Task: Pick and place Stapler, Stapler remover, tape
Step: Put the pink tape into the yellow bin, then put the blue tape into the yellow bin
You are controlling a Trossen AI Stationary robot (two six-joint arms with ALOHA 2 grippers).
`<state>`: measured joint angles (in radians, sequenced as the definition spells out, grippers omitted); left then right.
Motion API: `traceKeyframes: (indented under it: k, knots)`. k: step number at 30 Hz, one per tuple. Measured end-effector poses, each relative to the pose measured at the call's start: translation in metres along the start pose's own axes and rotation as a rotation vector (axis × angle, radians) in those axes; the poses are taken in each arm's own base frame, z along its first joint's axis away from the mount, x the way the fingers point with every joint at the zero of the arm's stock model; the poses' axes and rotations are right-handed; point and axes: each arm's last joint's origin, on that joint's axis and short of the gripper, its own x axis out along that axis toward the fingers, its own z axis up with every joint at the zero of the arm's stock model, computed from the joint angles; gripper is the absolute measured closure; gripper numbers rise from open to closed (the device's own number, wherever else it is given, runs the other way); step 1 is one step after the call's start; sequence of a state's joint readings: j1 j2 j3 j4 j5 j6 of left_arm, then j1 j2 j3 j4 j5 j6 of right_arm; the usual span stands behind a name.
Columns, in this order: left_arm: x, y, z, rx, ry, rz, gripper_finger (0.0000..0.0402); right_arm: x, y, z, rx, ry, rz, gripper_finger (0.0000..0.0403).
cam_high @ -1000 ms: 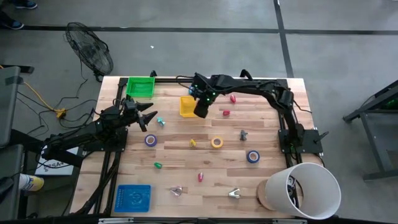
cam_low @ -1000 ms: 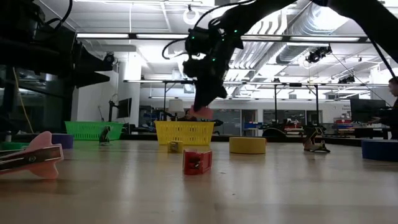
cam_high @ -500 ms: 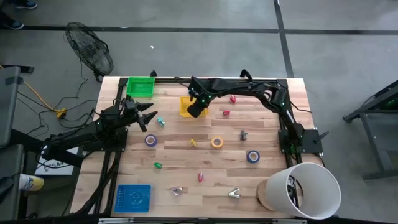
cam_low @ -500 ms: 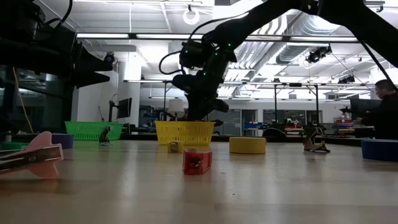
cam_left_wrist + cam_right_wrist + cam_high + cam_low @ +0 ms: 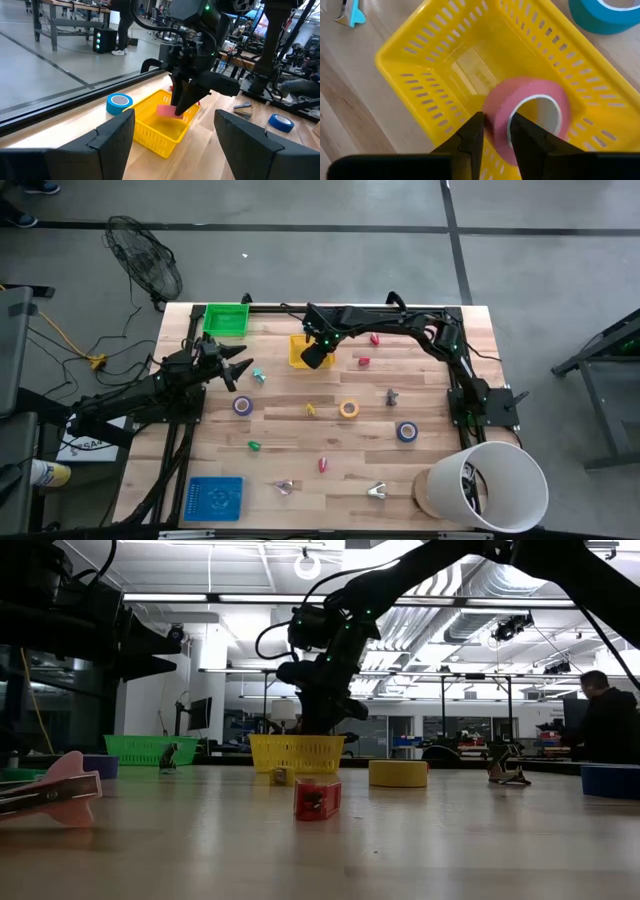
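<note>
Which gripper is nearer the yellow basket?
The right gripper, reaching into the yellow basket with the pink tape between its fingers. The left gripper waits off to the side.

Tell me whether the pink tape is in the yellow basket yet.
Inside it: the pink tape is between the right gripper fingers down in the yellow basket.

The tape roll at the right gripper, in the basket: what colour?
Pink tape roll; clearest in the right wrist view, in the yellow basket.
</note>
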<state>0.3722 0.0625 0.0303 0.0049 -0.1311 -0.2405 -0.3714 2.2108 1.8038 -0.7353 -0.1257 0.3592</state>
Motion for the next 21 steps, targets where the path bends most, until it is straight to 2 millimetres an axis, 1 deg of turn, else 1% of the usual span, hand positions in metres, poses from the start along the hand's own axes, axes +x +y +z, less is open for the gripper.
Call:
traceKeyframes:
  k: [10,12,17,21]
  knots:
    - [0.000,0.000,0.000,0.000,0.000,0.000,0.0133,-0.002,0.001,0.001,-0.002,-0.007,0.018,0.0265]
    - [0.000,0.000,0.000,0.000,0.000,0.000,0.0133,-0.009,0.004,0.004,-0.005,-0.019,0.041,0.0259]
    - [0.000,0.000,0.000,0.000,0.000,0.000,0.0133,-0.037,0.010,0.023,-0.003,-0.098,0.075,0.0253]
    - [0.000,0.000,0.000,0.000,0.000,0.000,0.0133,-0.053,0.003,0.036,0.031,-0.166,-0.006,0.0252]
